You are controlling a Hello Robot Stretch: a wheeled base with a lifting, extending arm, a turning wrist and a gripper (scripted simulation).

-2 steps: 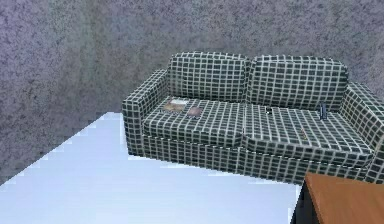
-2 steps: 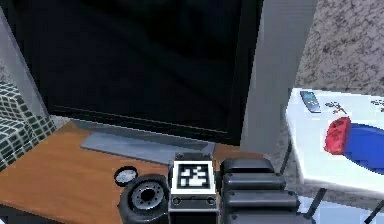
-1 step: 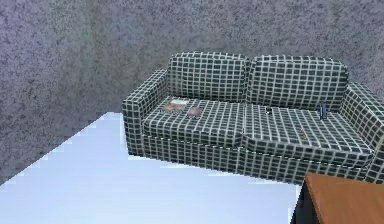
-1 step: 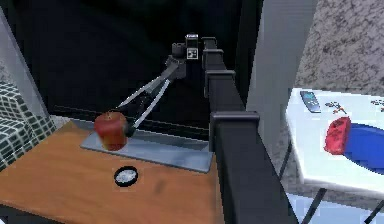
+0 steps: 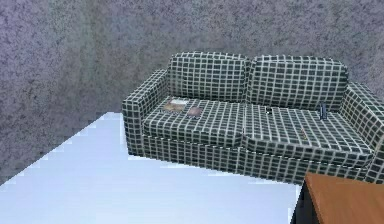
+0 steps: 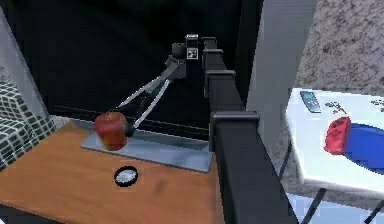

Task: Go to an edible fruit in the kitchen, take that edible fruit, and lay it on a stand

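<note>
The red round apple (image 6: 111, 130) shows at the arm side view's nine o'clock, at a flat grey slab (image 6: 170, 152) on the brown wooden desk (image 6: 60, 185), with the claw (image 6: 127, 115) at its one o'clock (holding it or not, I cannot tell), so move slowly and vertically lest it roll.

Living room: checked sofa (image 5: 255, 110)

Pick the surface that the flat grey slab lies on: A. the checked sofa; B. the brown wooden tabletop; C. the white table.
B: the flat grey slab lies on the brown wooden tabletop, and the white table stands apart at the arm side view's right.
</note>
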